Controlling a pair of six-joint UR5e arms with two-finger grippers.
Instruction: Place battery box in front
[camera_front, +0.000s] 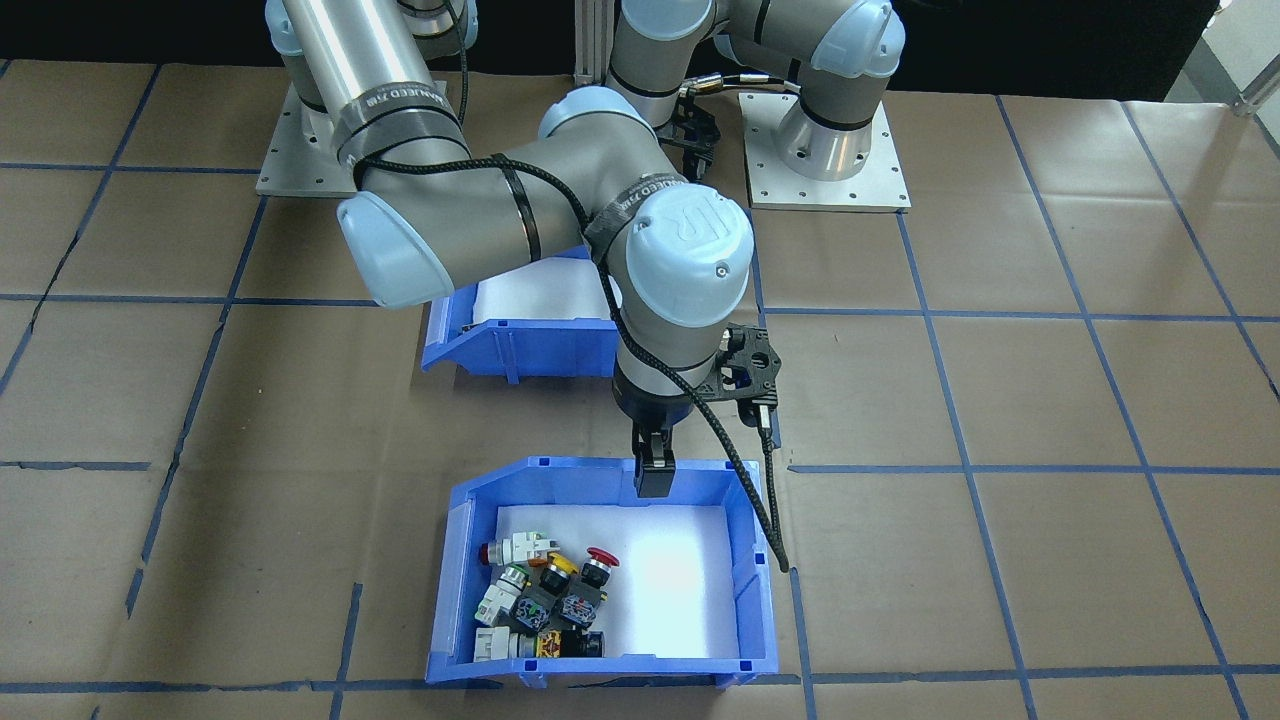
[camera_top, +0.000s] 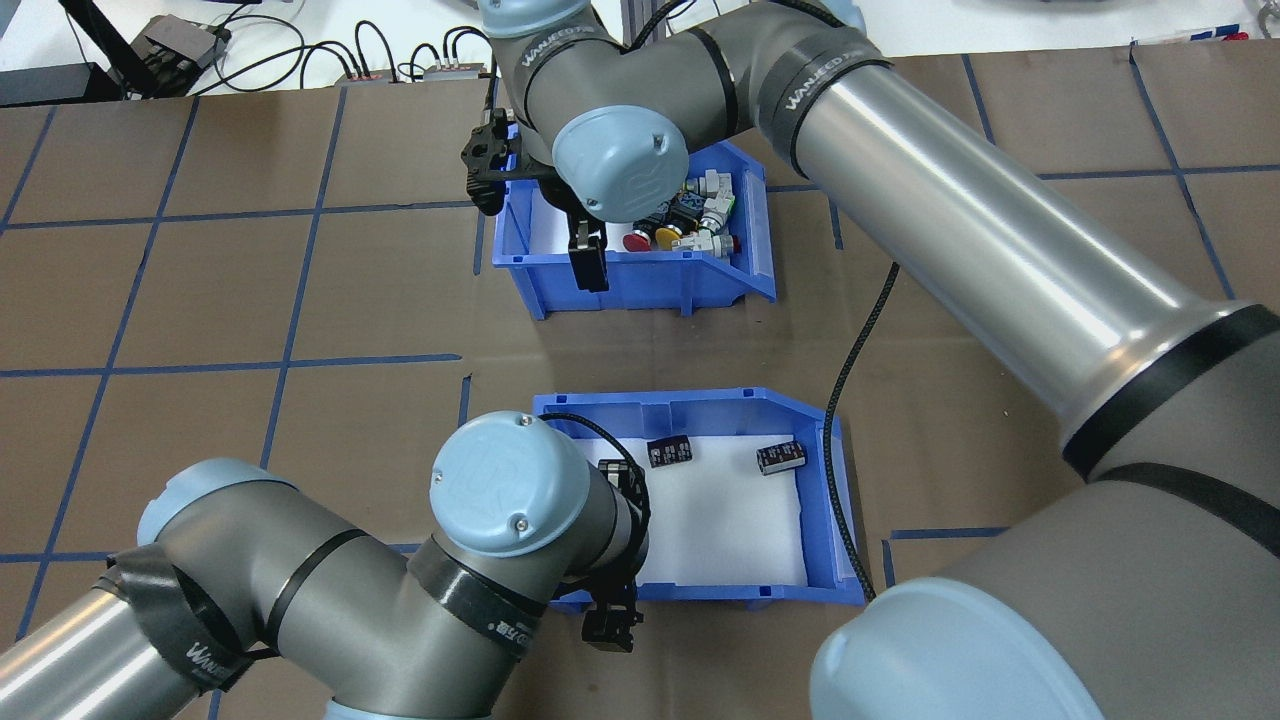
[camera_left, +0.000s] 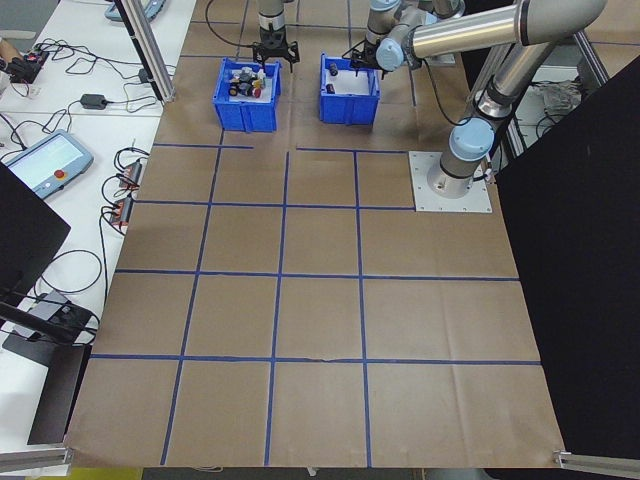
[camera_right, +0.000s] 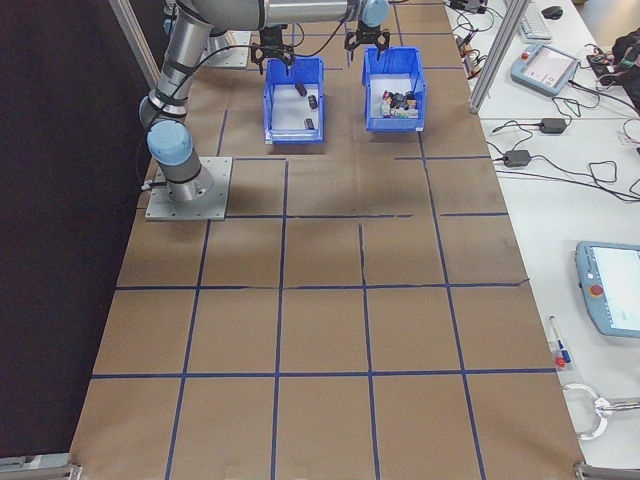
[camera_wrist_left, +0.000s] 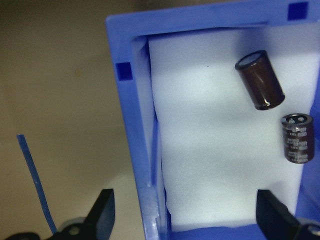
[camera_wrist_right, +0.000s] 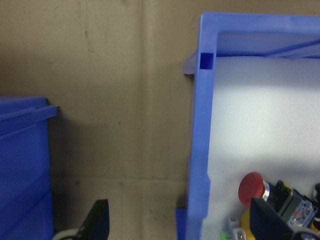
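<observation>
Overhead exterior view, left arm: the robot's left two-finger gripper (camera_top: 612, 622) hung over the near left corner of the blue plastic open-front battery box with white foam liner (camera_top: 700, 408).
Left gripper state: in the left wrist view its jaws stood wide apart, one finger (camera_wrist_left: 102, 216) outside the box's blue side wall (camera_wrist_left: 131, 125) and the other (camera_wrist_left: 272, 215) over the foam; nothing was held.
Battery box place: it sat on the brown paper-covered table (camera_top: 200, 300) close to the robot, nearer to it than the other bin, with bare paper between the two.
Cells: small dark brown-black cylindrical cells (camera_top: 669, 452) lay on the foam, apart from one another.
Switch bin: an identical blue plastic bin of colourful push-button switches (camera_top: 640, 285) stood farther from the robot.
Right gripper: the right two-finger gripper (camera_top: 590, 262) was at that bin's near wall.
Right gripper state: in its wrist view the jaws were spread open astride the blue wall, gripping nothing.
</observation>
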